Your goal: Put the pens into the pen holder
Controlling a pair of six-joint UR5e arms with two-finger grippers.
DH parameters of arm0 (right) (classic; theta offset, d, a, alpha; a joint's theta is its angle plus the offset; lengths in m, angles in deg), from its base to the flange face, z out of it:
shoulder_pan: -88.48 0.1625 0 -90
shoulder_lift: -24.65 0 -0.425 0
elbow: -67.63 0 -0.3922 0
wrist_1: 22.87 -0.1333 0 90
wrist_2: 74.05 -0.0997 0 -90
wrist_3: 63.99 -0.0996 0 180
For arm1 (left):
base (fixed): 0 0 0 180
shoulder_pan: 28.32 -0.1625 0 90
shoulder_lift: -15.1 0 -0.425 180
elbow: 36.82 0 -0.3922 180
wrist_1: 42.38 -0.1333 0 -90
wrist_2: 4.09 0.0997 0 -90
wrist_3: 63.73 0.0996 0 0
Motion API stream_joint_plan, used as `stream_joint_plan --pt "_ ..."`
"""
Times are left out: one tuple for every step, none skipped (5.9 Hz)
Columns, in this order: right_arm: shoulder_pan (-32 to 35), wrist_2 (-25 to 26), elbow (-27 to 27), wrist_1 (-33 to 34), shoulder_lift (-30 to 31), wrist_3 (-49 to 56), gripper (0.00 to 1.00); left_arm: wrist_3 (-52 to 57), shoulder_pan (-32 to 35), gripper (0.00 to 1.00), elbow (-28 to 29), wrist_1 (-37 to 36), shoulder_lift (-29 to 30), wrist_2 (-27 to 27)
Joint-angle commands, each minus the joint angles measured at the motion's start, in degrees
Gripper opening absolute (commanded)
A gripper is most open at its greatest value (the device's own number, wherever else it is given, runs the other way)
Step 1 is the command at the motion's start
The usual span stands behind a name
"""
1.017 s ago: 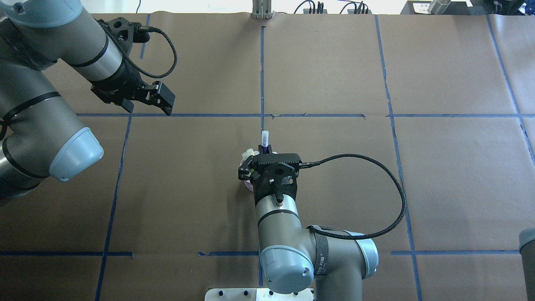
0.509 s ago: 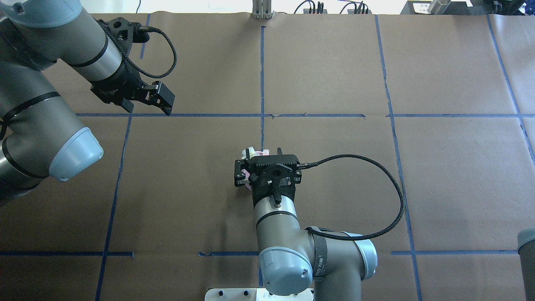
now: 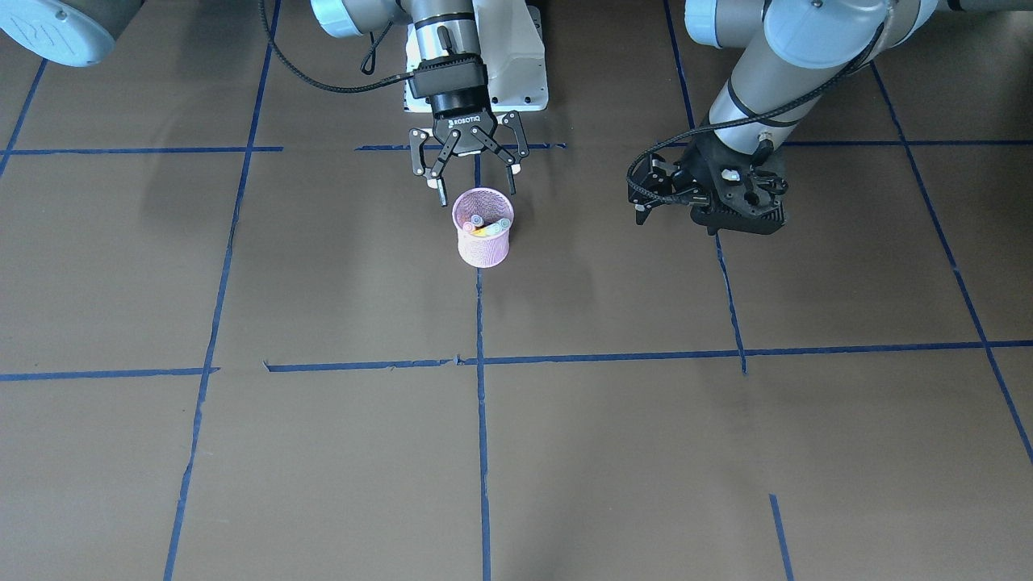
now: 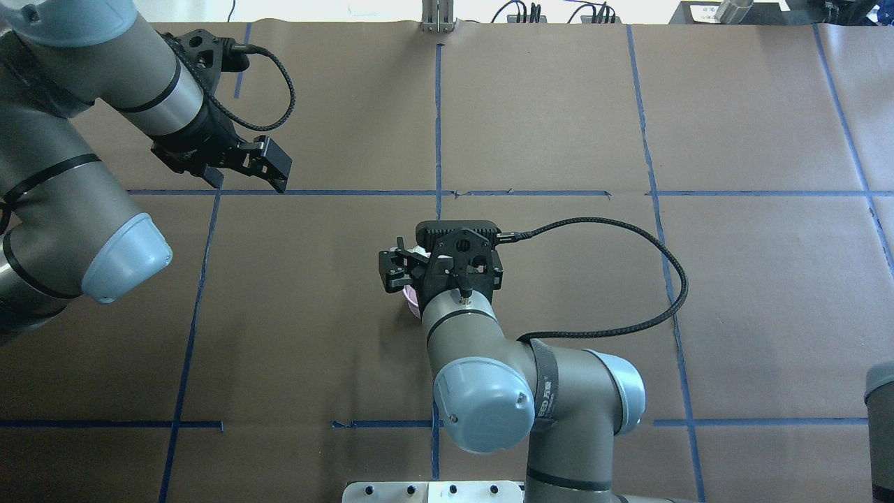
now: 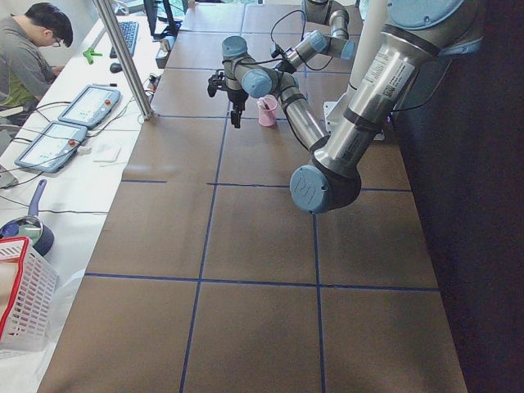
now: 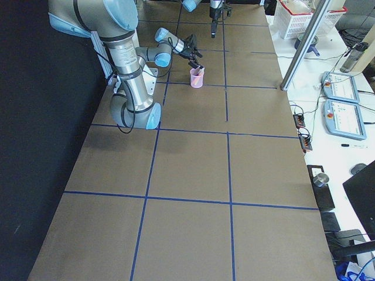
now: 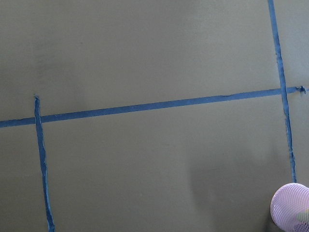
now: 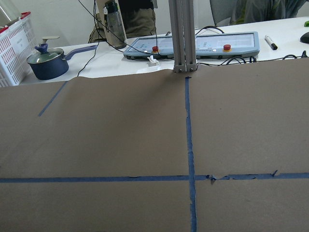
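Table: brown paper gridded with blue tape lines; wide bare squares on the operators' side of the holder in the front-facing view.
Front-facing, holder: pink mesh pen holder stands upright on the centre tape line, with bare paper on all sides of it.
Front-facing, pens: pens sit inside the cup, pale cap ends up; orange and green bodies visible, purple hard to pick out.
Front-facing, right gripper: right gripper hangs just behind the holder's rim, fingers spread wide and empty, pointing down.
Front-facing, left gripper: left gripper well apart to the side, wrist bent over; jaw state unreadable here.
Overhead: right arm's wrist covers most of the holder; only a pink sliver shows. Left gripper hovers near a tape crossing, fingers wide apart, nothing between them.
Exterior left: holder far down the table beside the far arm; a seated person at a white desk along the table's edge.
Exterior right: holder under the near arm's gripper; control tablets off the table's far edge.
Left wrist: holder's rim in the lower corner, tape lines across bare paper.
Right wrist: bare paper, a blue pot on the desk beyond the table edge.
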Motion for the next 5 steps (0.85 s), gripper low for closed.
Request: stream_joint_plan --pt "7.5 -18.8 -2.9 10.7 -1.3 -0.1 1.00 0.1 0.0 1.00 -0.5 0.0 -0.1 0.1" --pt "13.2 -30.4 -3.0 16.3 -1.8 0.4 1.00 0.8 0.4 1.00 -0.8 0.0 -0.5 0.2" --pt "19.7 -41.9 -2.9 18.3 -1.8 6.6 1.00 1.9 1.0 1.00 -1.0 0.1 -1.9 0.2" --pt "27.2 -54.3 -2.0 18.5 -0.6 11.9 1.00 5.2 1.9 1.00 -1.1 0.0 -2.3 0.1" --pt "33.7 -62.1 -1.5 18.5 2.4 20.7 1.00 10.5 4.5 1.00 -0.9 -0.1 -4.3 -0.1"
